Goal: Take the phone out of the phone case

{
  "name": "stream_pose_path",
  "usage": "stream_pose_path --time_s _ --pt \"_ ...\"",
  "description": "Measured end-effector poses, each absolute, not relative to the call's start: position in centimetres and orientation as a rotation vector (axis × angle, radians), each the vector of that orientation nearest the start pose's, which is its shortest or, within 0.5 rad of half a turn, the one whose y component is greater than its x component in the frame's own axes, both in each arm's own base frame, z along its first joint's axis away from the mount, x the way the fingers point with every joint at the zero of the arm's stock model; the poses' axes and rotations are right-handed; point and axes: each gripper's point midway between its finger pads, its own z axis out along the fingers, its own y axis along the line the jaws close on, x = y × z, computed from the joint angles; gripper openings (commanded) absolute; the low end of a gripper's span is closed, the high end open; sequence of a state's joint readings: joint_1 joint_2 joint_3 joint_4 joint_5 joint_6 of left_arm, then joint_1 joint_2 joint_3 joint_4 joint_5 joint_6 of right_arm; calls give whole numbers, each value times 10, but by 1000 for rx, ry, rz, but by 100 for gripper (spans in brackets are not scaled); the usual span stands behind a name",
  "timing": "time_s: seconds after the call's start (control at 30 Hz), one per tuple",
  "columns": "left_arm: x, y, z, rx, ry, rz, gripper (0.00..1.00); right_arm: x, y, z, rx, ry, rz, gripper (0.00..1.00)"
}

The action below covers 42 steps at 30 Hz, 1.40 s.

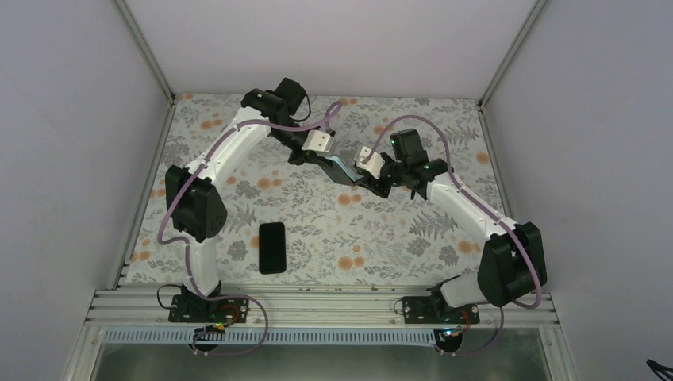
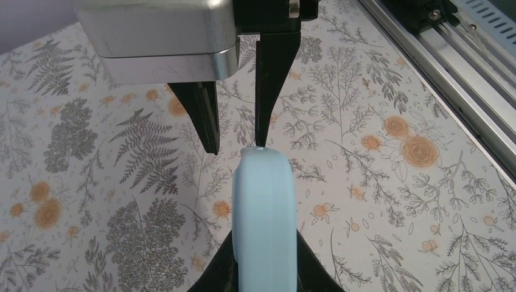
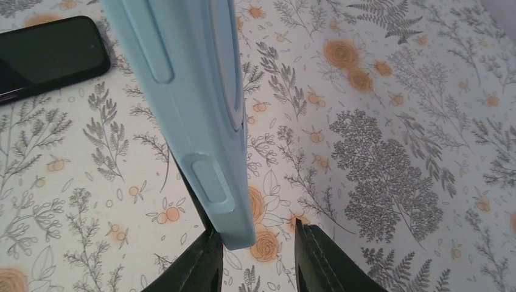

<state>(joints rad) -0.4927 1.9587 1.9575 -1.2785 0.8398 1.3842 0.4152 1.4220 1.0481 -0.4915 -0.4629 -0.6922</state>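
Observation:
The light blue phone case hangs in the air over the far middle of the table, held between the two arms. A dark strip along its lower face is the phone, which sits inside the shell. My left gripper is shut on one end of the phone case. My right gripper stands open around the other end. There the phone case lies against the left finger, with a gap to the right finger. The right gripper also shows beyond the case in the left wrist view.
A second all-black phone lies flat on the floral cloth near the front, also seen as the black phone in the right wrist view. White walls close the back and sides. A metal rail runs along the near edge.

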Motion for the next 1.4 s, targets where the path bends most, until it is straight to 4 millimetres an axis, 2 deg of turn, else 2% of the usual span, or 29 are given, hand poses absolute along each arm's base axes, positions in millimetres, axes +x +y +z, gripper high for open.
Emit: stream_pose_path --time_s 0.5,0.93,1.3,1.4 --pt "322 -312 242 2003 1258 -776 2 341 216 176 -1283 1888 281 29" --pt "328 -307 262 1930 1251 -818 2 353 229 196 -1233 1802 248 34" --pt "323 -299 270 1868 1276 -929 2 341 247 206 -1267 1779 470 33" --pt "325 -294 276 1827 1274 -967 2 342 251 216 -1273 1761 590 25"
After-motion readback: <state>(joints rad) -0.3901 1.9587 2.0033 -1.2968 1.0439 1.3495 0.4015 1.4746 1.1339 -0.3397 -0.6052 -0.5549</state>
